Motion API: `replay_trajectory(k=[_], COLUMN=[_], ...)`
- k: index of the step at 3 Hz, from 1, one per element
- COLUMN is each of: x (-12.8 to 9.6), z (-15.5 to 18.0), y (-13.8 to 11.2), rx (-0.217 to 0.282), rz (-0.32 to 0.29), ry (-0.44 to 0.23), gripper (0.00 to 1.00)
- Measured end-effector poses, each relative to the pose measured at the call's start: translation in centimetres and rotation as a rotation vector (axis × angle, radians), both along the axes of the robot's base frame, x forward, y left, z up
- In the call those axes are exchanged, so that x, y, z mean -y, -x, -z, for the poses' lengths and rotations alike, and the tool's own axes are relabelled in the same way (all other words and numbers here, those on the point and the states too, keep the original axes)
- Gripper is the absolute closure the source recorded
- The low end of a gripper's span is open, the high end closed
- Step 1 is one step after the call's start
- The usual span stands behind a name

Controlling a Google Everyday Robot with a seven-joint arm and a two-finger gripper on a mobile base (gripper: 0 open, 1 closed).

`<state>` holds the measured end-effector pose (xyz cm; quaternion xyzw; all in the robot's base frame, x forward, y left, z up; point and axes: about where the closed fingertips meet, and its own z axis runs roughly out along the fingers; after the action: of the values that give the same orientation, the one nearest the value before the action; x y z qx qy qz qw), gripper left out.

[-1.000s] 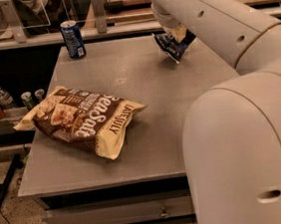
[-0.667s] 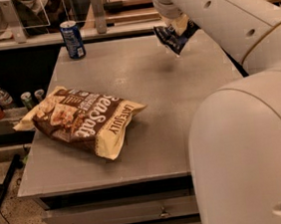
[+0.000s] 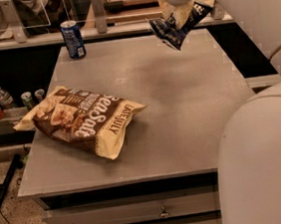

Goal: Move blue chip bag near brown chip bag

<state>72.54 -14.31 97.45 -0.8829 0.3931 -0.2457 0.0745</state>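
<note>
The blue chip bag [image 3: 174, 29] is a small crinkly navy bag, held in the air above the table's far right part. My gripper [image 3: 178, 14] is shut on its top and hangs from the white arm coming in at the upper right. The brown chip bag [image 3: 81, 119], large with "Sea Salt" lettering and cream-yellow ends, lies flat on the front left of the grey table [image 3: 180, 110]. The blue bag is well apart from it, up and to the right.
An upright blue soda can [image 3: 73, 39] stands at the table's far left corner. Several cans and bottles [image 3: 9, 100] sit on a low shelf left of the table. The robot's white body [image 3: 263, 161] fills the lower right. A drawer front [image 3: 141, 214] is below the table edge.
My gripper has carried the blue chip bag further up and slightly toward the back. The brown bag and the can have not moved.
</note>
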Motion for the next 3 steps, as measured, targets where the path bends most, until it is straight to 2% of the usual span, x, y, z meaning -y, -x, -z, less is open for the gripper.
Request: replay_trajectory(k=[2,3], x=[-3.5,-6.0], z=[-1.9,-2.3], y=[8.8,11.7], rx=[-0.152,-0.203], rz=[-0.249,-0.375], ry=[-0.043,-0.065], gripper=[1.0,1.0])
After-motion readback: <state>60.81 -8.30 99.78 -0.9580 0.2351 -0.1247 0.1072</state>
